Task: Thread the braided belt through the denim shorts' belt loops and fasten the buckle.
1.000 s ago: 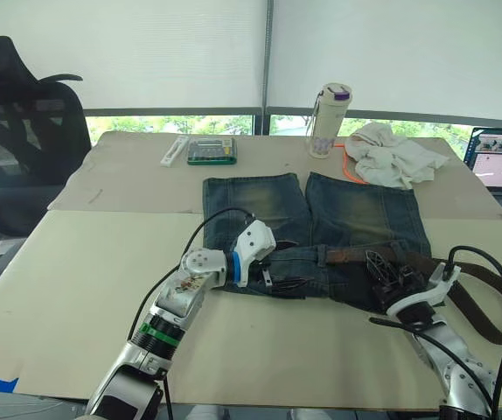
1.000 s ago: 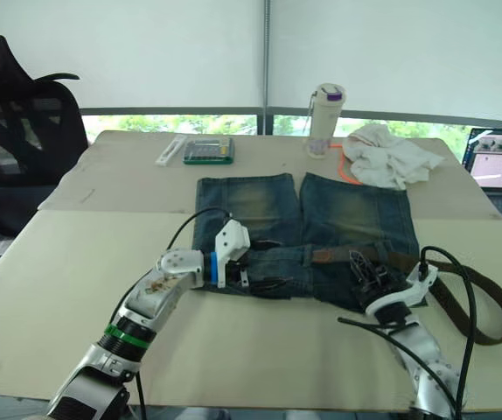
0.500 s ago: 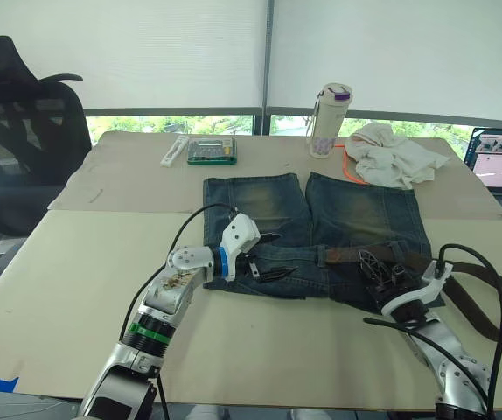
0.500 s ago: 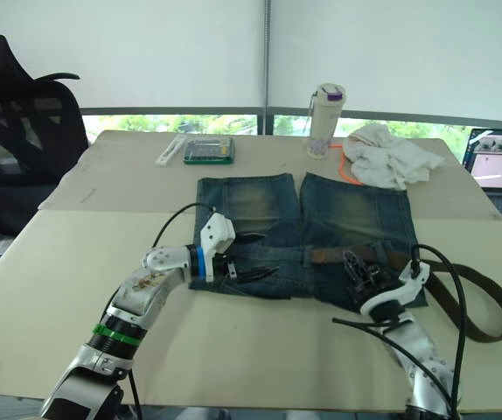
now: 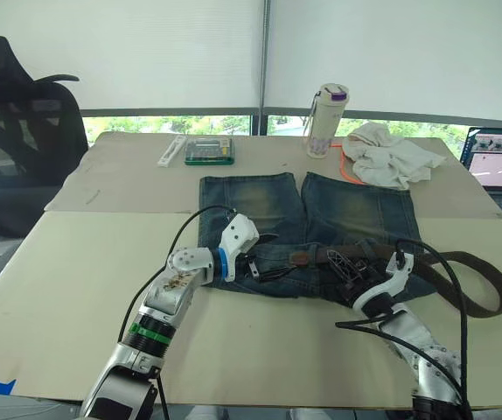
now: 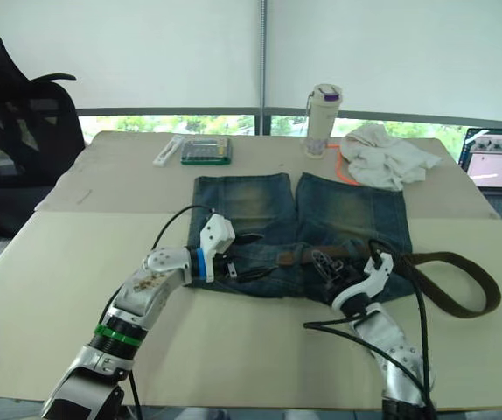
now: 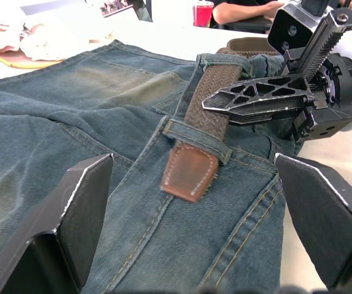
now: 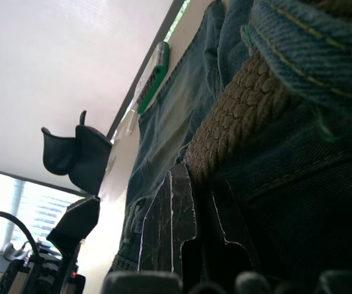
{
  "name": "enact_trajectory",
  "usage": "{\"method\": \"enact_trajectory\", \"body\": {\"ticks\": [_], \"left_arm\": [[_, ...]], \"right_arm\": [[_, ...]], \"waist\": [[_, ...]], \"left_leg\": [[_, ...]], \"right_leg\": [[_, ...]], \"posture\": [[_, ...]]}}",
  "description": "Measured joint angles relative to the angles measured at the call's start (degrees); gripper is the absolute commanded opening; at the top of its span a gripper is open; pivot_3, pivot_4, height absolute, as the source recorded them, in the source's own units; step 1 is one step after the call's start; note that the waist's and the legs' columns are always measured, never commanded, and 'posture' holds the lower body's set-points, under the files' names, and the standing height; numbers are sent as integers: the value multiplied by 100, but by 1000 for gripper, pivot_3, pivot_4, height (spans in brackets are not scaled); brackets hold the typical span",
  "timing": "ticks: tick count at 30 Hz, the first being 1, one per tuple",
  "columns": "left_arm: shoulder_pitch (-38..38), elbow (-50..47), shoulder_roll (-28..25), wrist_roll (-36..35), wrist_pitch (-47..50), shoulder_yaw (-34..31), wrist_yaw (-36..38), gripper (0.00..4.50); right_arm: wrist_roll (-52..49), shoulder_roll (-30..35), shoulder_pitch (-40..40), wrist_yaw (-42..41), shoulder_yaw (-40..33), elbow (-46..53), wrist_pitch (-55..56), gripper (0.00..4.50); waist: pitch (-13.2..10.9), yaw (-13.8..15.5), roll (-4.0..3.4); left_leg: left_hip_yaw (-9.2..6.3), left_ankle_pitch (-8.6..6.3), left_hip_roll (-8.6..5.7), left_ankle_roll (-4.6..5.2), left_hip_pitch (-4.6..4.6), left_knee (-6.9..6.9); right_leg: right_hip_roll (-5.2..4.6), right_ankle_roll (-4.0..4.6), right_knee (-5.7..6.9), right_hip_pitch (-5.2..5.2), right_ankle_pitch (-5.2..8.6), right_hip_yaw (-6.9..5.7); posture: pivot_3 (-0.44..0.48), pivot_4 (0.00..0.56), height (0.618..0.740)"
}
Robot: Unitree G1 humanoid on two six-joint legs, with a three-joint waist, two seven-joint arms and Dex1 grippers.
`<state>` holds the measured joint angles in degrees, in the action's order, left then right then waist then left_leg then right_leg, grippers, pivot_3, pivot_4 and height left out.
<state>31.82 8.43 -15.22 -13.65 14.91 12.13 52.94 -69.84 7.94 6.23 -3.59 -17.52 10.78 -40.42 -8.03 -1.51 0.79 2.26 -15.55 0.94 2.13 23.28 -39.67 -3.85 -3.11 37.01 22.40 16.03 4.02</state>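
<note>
Faded blue, the denim shorts point(image 5: 308, 219) lie flat on the tabletop point(image 5: 76, 262), waistband nearest the robot. The braided belt point(image 7: 210, 104) runs along that waistband under a belt loop point(image 7: 197, 138), its brown leather tip poking out past the loop; the rest curls off on the robot's right. The left gripper point(image 7: 188, 177) hovers above the waistband, fingers spread wide, holding nothing. The right gripper point(image 5: 345, 264) has its fingers pinched together on the braided belt.

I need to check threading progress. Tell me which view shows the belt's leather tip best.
The left wrist view: the braided belt's leather tip pokes just past a belt loop. The eye views show it small on the waistband; the right wrist view shows braid.
</note>
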Motion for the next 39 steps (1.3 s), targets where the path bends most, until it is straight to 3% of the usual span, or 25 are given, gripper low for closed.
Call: {"method": "enact_trajectory", "body": {"ticks": [6, 11, 24, 34, 39], "left_arm": [[-32, 176, 226, -135, 55, -258, -244, 4465], [-21, 311, 721, -851, 927, -965, -869, 4465], [-32, 266, 888, -2538, 3399, -2036, -1526, 4465], [-115, 54, 1010, -3167, 4095, -2131, -1550, 4465], [-91, 56, 1115, -3292, 4092, -2232, -1647, 2970]], "right_arm": [[-127, -472, 88, 241, 5, 15, 1, 0], [-881, -1089, 57, 384, -28, 11, -3, 0], [-1229, -1089, 35, 375, 25, -7, 3, 0], [-1229, -1062, 79, 358, 68, -10, 18, 0], [-1193, -1016, 23, 316, 128, -9, 17, 0]], "waist": [[0, -41, 1], [0, -78, 1], [0, -87, 1], [0, -82, 1], [0, -84, 1]], "left_leg": [[-1, 0, 2, 0, -1, 2], [-1, 0, -2, 0, 16, 6], [-1, 6, -13, -9, 42, 5], [-1, 10, -14, -15, 50, 5], [-1, 10, -14, -15, 50, 5]], "right_leg": [[-1, 0, 4, 3, 0, -1], [-14, 0, 11, 25, 0, -6], [-20, -1, 18, 58, -1, -11], [-21, -1, 21, 67, -1, -11], [-20, -1, 21, 68, -1, -11]], "posture": [[0, 150, 740], [0, 150, 740], [0, 150, 740], [0, 150, 740], [0, 150, 740]]}}
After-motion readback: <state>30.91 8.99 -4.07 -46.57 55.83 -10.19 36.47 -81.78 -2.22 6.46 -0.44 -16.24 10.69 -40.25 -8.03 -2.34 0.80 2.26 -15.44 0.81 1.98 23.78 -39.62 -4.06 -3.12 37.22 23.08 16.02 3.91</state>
